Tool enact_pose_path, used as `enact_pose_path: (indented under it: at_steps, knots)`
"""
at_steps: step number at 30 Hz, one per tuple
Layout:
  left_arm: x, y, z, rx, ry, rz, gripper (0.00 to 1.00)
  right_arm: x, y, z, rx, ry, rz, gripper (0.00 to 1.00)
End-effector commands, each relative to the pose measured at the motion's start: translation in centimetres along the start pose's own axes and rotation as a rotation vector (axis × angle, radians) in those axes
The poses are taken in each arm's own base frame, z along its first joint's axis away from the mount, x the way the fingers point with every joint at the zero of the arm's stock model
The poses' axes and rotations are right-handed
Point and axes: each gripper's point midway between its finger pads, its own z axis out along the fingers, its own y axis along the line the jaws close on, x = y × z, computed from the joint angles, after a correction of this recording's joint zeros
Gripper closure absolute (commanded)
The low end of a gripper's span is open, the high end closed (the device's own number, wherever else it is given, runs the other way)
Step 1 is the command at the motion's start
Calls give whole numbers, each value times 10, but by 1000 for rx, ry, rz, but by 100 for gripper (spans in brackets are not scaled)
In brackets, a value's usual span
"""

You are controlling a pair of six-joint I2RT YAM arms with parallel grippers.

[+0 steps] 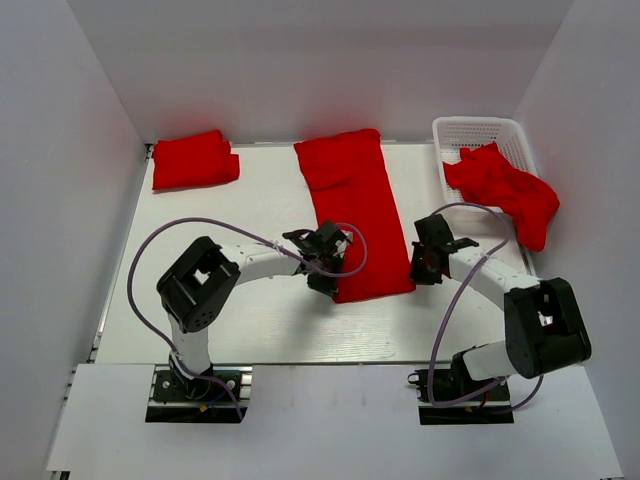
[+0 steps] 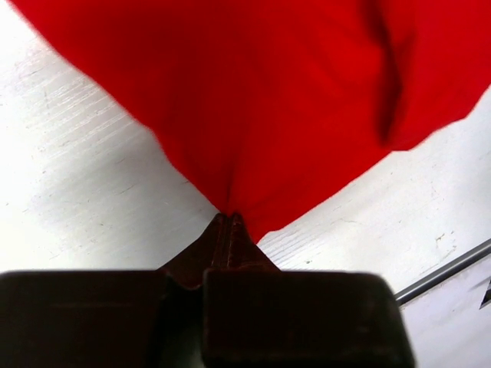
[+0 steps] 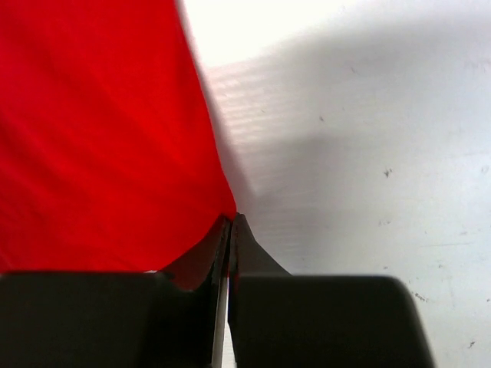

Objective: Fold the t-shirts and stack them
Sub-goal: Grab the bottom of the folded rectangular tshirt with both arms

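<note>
The long red t-shirt (image 1: 352, 205) lies lengthwise at the middle of the desk (image 1: 250, 320), running from 12 o'clock down to 6. The left hand (image 2: 229, 218) is clamped tight on its 7 o'clock corner, and the right hand (image 3: 232, 218) on its 5 o'clock corner. Each holds only a sliver of cloth at the fingertips. If they lift fast, a corner could slip free. If they travel unevenly, the fold would land skewed. A folded shirt (image 1: 195, 160) waits at 10 o'clock, and more crumpled shirts (image 1: 505, 185) spill from the white basket (image 1: 480, 128) at 2.
</note>
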Motion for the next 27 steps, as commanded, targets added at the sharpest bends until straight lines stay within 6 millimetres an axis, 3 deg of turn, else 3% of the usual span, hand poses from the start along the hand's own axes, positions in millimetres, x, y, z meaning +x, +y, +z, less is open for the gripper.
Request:
enact_pose_path:
  at_steps: [1, 8, 14, 19, 20, 21, 27]
  knots:
    - [44, 35, -3, -152, 118, -14, 100, 8, -15, -2, 53, 3, 29, 100]
    - [51, 21, -20, -68, 128, -17, 100, 29, -6, -16, -50, 36, 4, 100]
    - [32, -3, -36, 37, 67, 30, 100, 22, 14, -37, -188, -22, -25, 100]
    - [1, -19, -50, 113, 7, 72, 100, -9, 32, -41, -242, -89, -43, 100]
    - [-5, -15, -52, 78, -13, 72, 100, -12, 31, -41, -233, -92, -38, 100]
    - [-18, -19, -58, 73, -45, 76, 100, -27, 32, -44, -212, -126, -41, 100]
    - [-72, 1, -66, -56, -138, -10, 100, -65, 37, -41, -158, -182, -45, 100]
